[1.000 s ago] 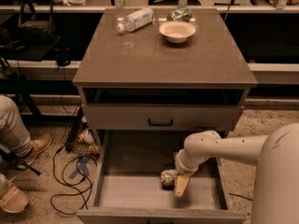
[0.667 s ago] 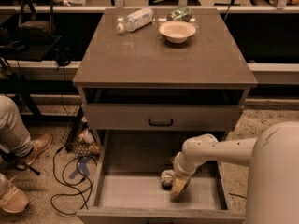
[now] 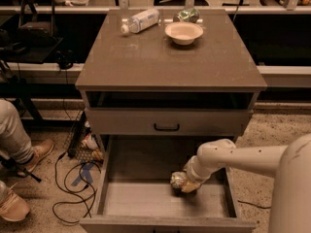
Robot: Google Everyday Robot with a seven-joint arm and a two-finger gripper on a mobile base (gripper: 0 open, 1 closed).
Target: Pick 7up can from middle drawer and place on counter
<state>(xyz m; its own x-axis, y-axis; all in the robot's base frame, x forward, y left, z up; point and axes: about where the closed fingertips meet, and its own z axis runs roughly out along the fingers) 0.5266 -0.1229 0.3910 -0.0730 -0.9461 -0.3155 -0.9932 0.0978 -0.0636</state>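
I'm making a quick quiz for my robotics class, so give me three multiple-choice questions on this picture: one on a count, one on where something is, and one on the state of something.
1. How many things lie on the counter?
A. one
B. three
C. five

2. Where is the 7up can?
A. on the counter
B. on the floor
C. in the open middle drawer

3. How is the clear bottle placed?
A. lying on its side
B. standing upright
C. standing upside down

Answers:
1 B: the clear bottle, a bowl and a green packet are on it.
2 C: the can sits on the drawer's floor, with the gripper down in the drawer closing around it.
3 A: its length runs flat along the counter, with the white cap towards the left.
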